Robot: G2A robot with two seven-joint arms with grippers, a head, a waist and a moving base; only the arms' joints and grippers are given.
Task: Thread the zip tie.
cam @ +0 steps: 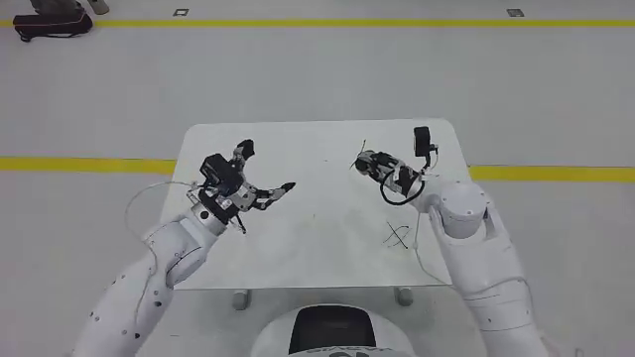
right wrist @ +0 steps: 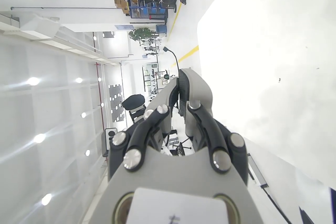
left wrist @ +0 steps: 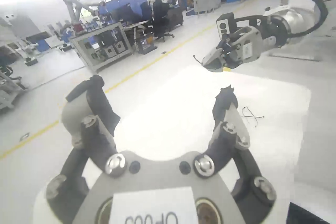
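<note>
1 thin black zip tie (right wrist: 166,49) pinched in right jaws, left jaws wide.

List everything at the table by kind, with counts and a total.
Zip ties: 3, a held zip tie in the shut right gripper and two loose zip ties lying on the table.
Grippers: 2, the right gripper and the open left gripper.
Tables: 1.
Total: 6.
</note>
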